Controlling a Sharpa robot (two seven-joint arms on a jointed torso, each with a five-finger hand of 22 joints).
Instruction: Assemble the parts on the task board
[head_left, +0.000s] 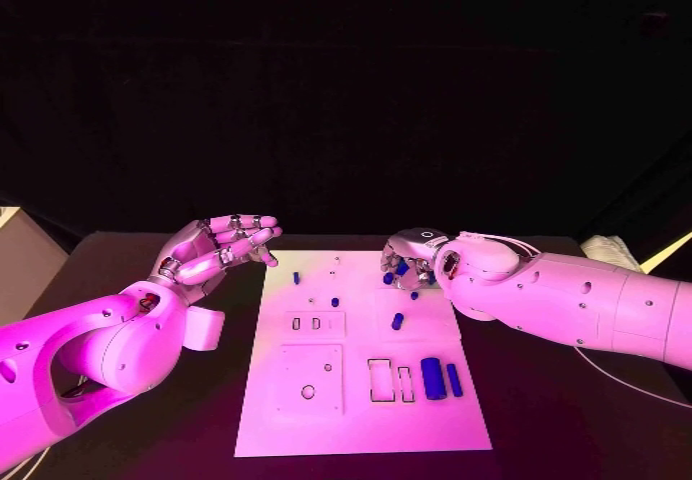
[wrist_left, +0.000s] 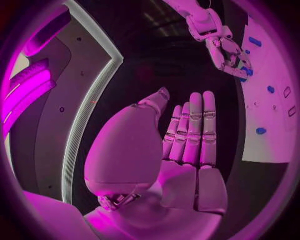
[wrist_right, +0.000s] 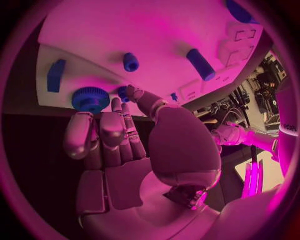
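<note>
Task board (head_left: 361, 420) is a flat white matte plate mid-table w/ rectangular and oval cutouts. Near end: two smooth blue cylinders (head_left: 433, 378) lying side by side next to slots. Mid-board a short blue peg (head_left: 397, 321), further up smaller pegs (head_left: 335, 301). Left hand (head_left: 216, 255) hovers off the board's left edge, fingers partly bent and close together, holding nothing. At the far end, right hand (head_left: 411, 262) has fingers curled over a ridged blue gear (wrist_right: 90, 99) (contact unclear, can't tell if gripped).
</note>
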